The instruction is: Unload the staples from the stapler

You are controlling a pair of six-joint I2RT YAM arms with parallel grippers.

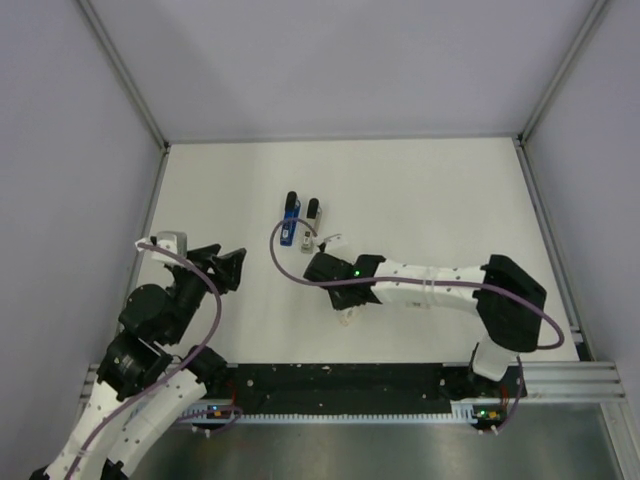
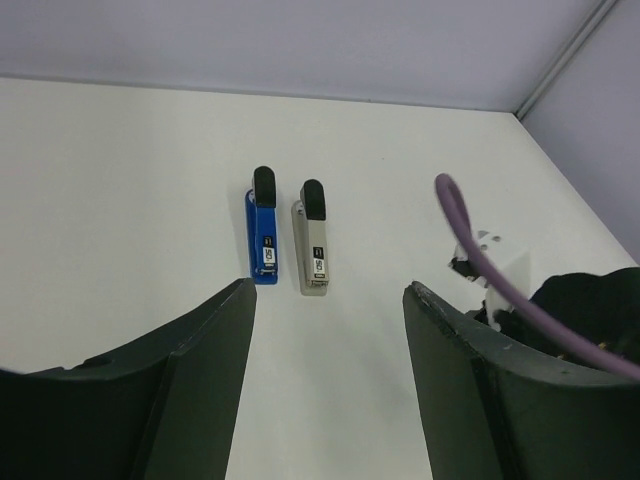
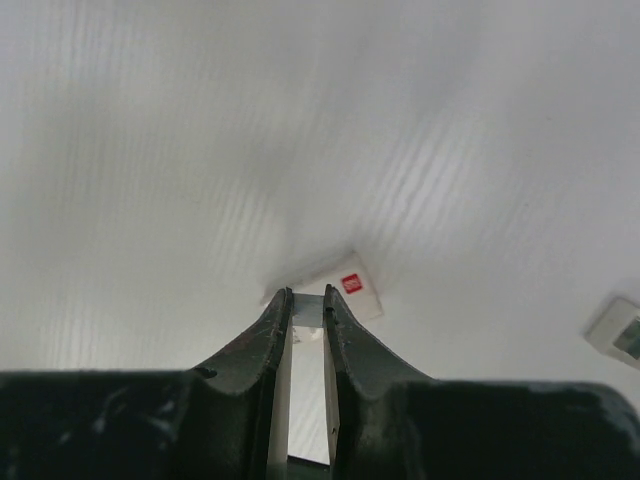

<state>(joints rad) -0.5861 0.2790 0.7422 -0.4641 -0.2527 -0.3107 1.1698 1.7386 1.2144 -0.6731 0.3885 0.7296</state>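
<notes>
Sitting side by side on the table (image 1: 450, 190), the blue stapler (image 2: 264, 240) and the grey stapler (image 2: 314, 248) lie flat and parallel, black ends toward the far wall, just apart and untouched. Right gripper (image 3: 306, 300) is low beside the grey one, fingers drawn almost together with only a slim gap. A small white box (image 3: 352, 288) with a red label lies on the table beyond the tips, with a small grey piece between them; whether they truly pinch it, I cannot tell. The right arm (image 1: 430, 282) stretches across from the right, and its purple cable (image 2: 480, 255) loops close to the staplers' near ends. Left gripper (image 2: 328, 288) hangs back, well apart, jaws spread wide and holding nothing, looking straight at both staplers.
</notes>
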